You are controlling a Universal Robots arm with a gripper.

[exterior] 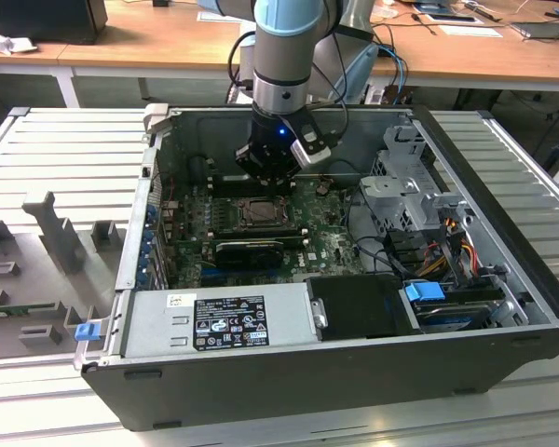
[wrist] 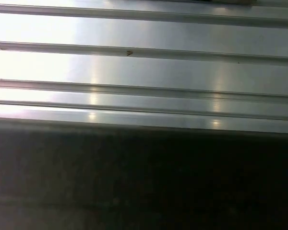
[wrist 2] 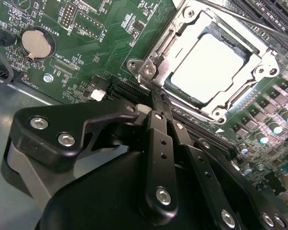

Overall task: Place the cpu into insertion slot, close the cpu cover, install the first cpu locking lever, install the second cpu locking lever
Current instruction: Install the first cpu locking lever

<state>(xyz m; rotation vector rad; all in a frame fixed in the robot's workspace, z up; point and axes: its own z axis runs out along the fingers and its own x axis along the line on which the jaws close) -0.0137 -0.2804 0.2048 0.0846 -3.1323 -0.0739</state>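
1. The gripper [wrist 2: 158, 103] hangs inside the open computer case [exterior: 503, 279], just above the green board [wrist 2: 101, 52].
2. In the second wrist view its two black fingers [wrist 2: 161, 143] are pressed together and hold nothing.
3. Their tips sit right by a corner of the slot [wrist 2: 149, 72].
4. The chip [wrist 2: 206, 67] lies flat in the slot.
5. The cover [wrist 2: 259, 62] is shut down around the chip.
6. A round battery [wrist 2: 36, 44] sits on the board, well apart from the slot.
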